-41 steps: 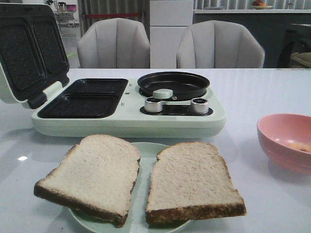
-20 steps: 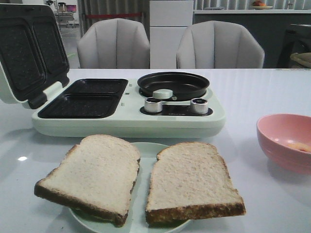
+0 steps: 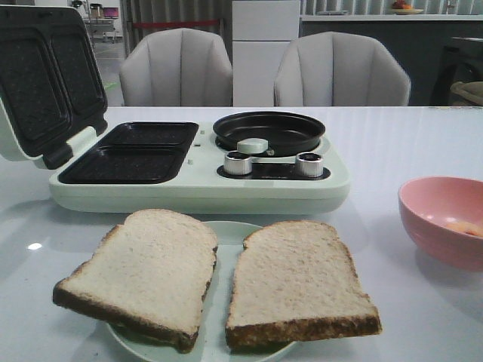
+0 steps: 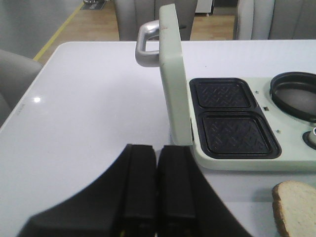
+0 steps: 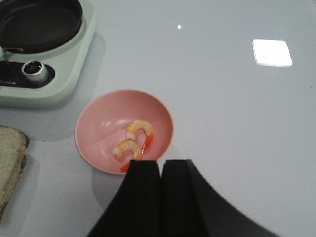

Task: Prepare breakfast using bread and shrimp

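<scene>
Nearest the front camera, two slices of bread are seen lying side by side on a pale green plate (image 3: 226, 235), the left slice (image 3: 143, 273) and the right slice (image 3: 296, 280) almost touching along their inner edges. Both overhang the plate rim.

To the right, a pink bowl (image 5: 101, 131) is set on the white table (image 3: 392, 143), apart from the plate. Two curled shrimp (image 5: 134, 140) are held in it, with orange-red tails. In the right wrist view the right gripper (image 5: 159, 170) is seen with its dark fingers (image 5: 143, 197) pressed together, nothing between them; the fingertips are held high above the table, well away from the shrimp.

The left gripper (image 4: 157, 153) is likewise shown with fingers (image 4: 139, 187) closed together and empty, over bare table. A corner of one bread slice is visible off to one side of it, well apart from the fingers.

Farther back, a pale green breakfast maker (image 3: 200, 188) is seen with its lid (image 3: 45, 83) raised upright, two dark sandwich plates (image 3: 136, 151) exposed, and a round black pan (image 3: 270, 130) behind two knobs (image 3: 238, 163). Two grey chairs (image 3: 179, 68) are placed beyond the table.
</scene>
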### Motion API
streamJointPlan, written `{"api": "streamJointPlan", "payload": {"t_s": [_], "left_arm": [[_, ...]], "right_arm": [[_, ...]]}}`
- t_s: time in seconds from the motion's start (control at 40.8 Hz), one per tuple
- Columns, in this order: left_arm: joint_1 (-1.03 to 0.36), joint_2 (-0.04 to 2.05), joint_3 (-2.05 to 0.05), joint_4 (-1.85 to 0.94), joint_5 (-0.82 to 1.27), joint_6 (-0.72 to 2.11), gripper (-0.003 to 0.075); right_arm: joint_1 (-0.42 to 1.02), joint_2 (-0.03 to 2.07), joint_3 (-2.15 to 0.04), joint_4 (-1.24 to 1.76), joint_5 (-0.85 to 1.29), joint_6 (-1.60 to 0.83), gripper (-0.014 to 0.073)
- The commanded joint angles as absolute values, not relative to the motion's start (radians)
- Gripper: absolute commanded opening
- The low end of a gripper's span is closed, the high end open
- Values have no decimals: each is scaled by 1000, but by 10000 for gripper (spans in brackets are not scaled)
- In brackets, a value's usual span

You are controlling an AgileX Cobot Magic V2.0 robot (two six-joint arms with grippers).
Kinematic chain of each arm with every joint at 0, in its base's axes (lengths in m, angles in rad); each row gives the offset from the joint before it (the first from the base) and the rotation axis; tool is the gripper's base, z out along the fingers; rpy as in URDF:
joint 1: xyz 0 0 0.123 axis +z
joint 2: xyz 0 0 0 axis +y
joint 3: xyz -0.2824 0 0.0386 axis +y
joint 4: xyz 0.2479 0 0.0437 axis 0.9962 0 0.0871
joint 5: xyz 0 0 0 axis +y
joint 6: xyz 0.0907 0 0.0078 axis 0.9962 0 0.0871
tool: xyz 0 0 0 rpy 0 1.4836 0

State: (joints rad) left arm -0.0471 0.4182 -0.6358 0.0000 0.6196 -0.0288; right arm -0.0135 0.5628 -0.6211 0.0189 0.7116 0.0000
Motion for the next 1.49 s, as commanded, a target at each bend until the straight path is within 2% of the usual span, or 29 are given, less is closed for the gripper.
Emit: {"api": "streamJointPlan", "payload": {"t_s": [0.0,0.098,0.171,0.269,0.343,0.392,0.441,0.612,0.808,0.906,1.053,1.322,1.469], "left_arm": [[-49,449,-662,-23,537,-38,102],[-49,468,-662,-27,554,-38,103],[-49,481,-662,-27,574,-38,145],[-49,502,-662,-22,593,-38,330],[-49,516,-662,-17,593,-6,502],[-54,525,-662,-25,588,0,576],[-71,534,-662,-26,579,13,606],[-233,565,-657,-26,551,142,581],[-549,572,-558,0,475,373,526],[-720,597,-486,112,458,392,506],[-896,698,-446,293,474,370,506],[-1109,1016,-448,898,489,-70,506],[-1144,1183,-448,1236,526,-382,506]], "right_arm": [[-16,611,-653,19,648,-7,35],[-16,651,-653,19,656,-7,51],[-16,674,-653,19,663,-7,139],[-16,695,-653,19,655,-7,375],[-16,698,-653,19,644,-7,499],[-16,698,-653,19,638,-7,546],[-16,698,-653,20,638,-7,561],[-16,695,-653,20,639,-7,556],[-16,695,-653,20,640,-7,556],[-16,695,-653,20,640,-7,556],[-16,695,-653,20,640,-7,556],[-16,695,-653,20,640,-7,556],[-16,695,-653,20,640,-7,556]]}}
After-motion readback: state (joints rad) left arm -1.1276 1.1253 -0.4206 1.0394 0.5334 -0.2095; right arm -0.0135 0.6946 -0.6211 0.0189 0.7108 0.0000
